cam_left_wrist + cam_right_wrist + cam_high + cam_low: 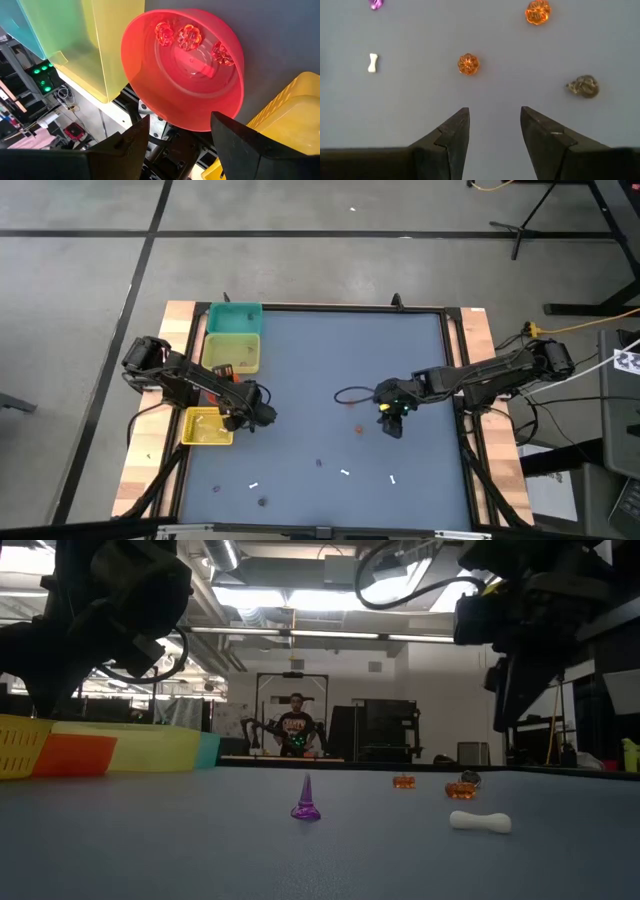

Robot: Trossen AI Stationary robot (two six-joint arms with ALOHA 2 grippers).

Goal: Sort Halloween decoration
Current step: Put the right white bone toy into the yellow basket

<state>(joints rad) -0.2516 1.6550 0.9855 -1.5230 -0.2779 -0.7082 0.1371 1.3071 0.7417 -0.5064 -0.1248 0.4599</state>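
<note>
Orange pumpkin trinket (468,64) ahead of right claw (494,131), parted, empty; left claw (180,142) parted, empty, over red bowl (225,107).

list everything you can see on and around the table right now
orange pumpkins: two, orange, loose on the table below the right hand; three more in the red bowl
white bones: three, white, near table edge
purple trinket: one, purple, upright on the table
grey trinkets: at least two, on the table
bins: teal, yellow, red bowl, yellow basket, left side
person: one, background
left hand: open, over the red bowl
right hand: open, above table
</note>
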